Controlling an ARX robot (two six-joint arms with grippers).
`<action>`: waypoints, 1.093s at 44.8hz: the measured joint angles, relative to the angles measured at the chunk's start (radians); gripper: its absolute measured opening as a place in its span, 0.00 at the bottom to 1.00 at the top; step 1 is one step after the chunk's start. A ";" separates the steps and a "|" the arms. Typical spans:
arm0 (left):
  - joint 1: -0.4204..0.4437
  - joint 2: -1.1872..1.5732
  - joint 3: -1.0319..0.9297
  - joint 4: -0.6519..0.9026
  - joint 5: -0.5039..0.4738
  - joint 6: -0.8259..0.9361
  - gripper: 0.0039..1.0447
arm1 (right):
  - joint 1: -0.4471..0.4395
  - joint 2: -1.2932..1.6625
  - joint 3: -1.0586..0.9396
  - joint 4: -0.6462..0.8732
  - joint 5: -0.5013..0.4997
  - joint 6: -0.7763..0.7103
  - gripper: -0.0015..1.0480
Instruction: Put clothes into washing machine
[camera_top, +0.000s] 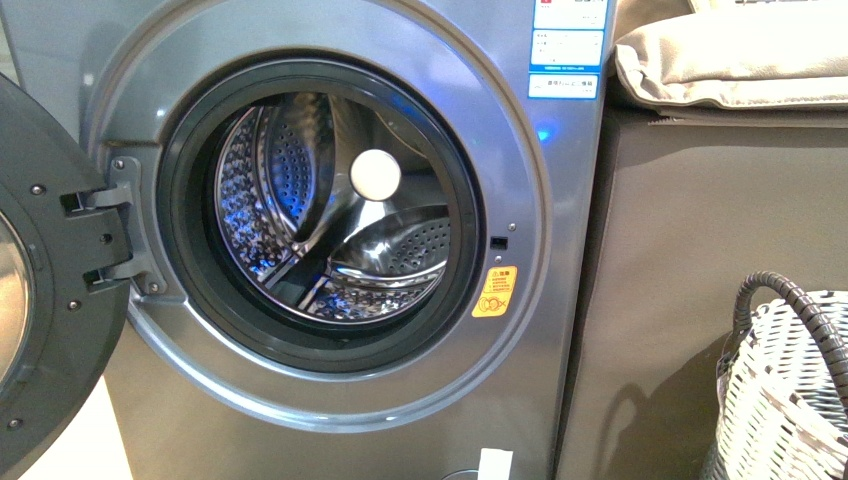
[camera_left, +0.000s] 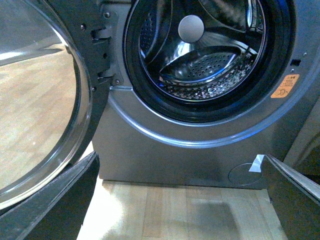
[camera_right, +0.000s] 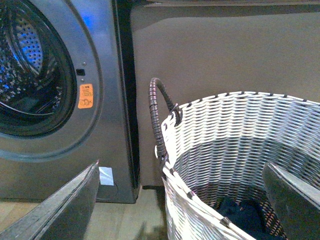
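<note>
The silver-grey washing machine (camera_top: 330, 400) fills the front view, its dark round door (camera_top: 40, 300) swung open to the left and the perforated steel drum (camera_top: 330, 210) empty. It also shows in the left wrist view (camera_left: 165, 160) and the right wrist view (camera_right: 65, 150). The dark navy clothes (camera_right: 245, 214) lie at the bottom of the white woven basket (camera_right: 235, 135). My right gripper (camera_right: 187, 205) is open, above the basket's near rim. My left gripper (camera_left: 180, 200) is open and empty, low over the wooden floor in front of the machine.
A grey-brown cabinet (camera_top: 700, 220) stands right of the machine, with a beige folded cushion (camera_top: 730, 55) on top. The basket (camera_top: 790, 390) with its dark braided handle (camera_top: 790, 295) stands in front of the cabinet. Light wooden floor (camera_left: 170, 215) lies under the machine's front.
</note>
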 joint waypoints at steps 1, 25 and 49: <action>0.000 0.000 0.000 0.000 0.000 0.000 0.94 | 0.000 0.000 0.000 0.000 0.000 0.000 0.93; 0.000 0.000 0.000 0.000 0.000 0.000 0.94 | 0.000 0.000 0.000 0.000 0.000 0.000 0.93; 0.000 0.000 0.000 0.000 0.000 0.000 0.94 | -0.261 0.560 0.211 0.390 -0.335 0.037 0.93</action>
